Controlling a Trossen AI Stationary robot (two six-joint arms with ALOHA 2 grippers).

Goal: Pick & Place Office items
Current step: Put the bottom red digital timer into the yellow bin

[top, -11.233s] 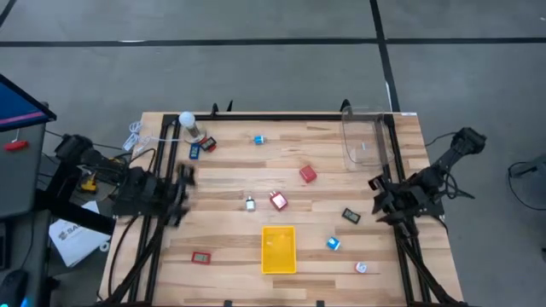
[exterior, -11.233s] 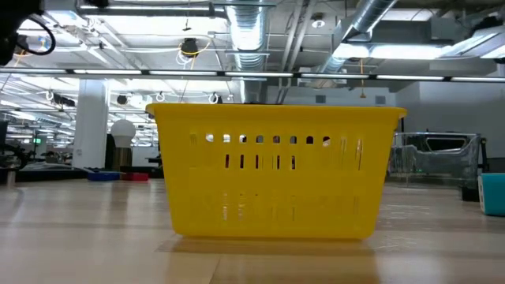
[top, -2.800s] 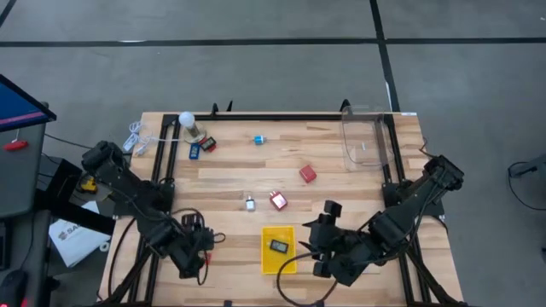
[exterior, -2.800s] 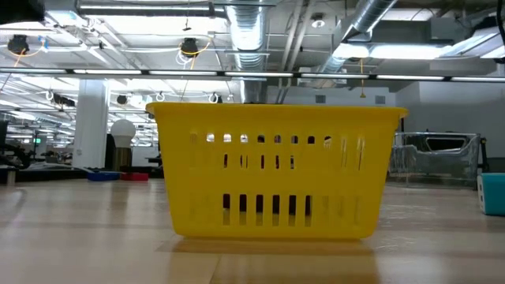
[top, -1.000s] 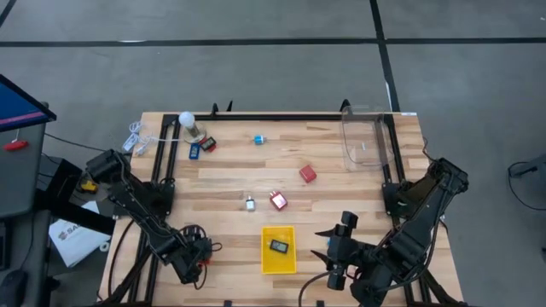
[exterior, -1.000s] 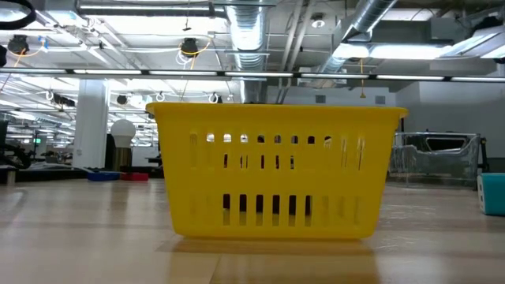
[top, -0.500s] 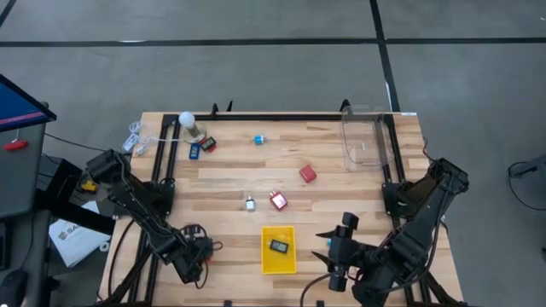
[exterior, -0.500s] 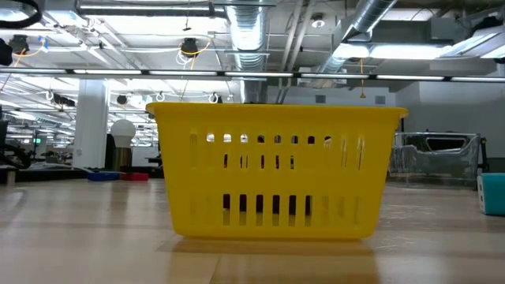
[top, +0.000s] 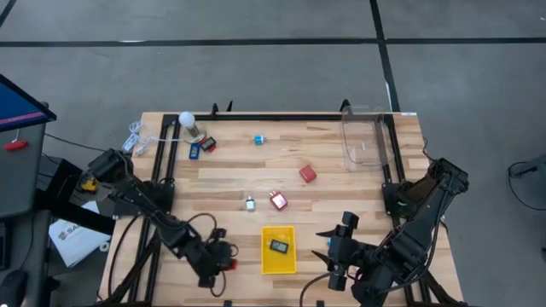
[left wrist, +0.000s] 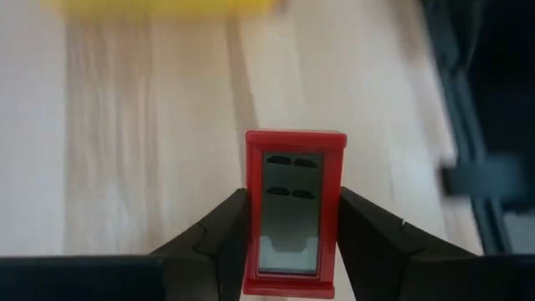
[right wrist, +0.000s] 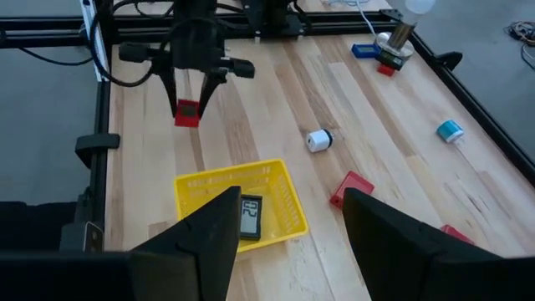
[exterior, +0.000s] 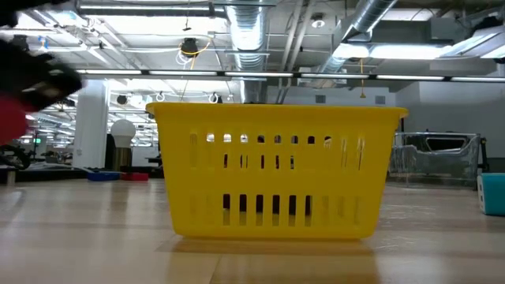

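Overhead camera looks straight down; low camera sits level, close behind the yellow tray (exterior: 276, 170) (both share it).

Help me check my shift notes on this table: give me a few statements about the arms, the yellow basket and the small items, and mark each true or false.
1. The left gripper holds a red framed item in its jaws. True.
2. The yellow basket is empty. False: a black item lies in it.
3. The right gripper carries a blue clip. False: its jaws are open and hold nothing.
4. The white ball on a stand is at the table's far left corner. True.
5. The red framed item is already in the basket. False: it hangs above the table, left of the basket.
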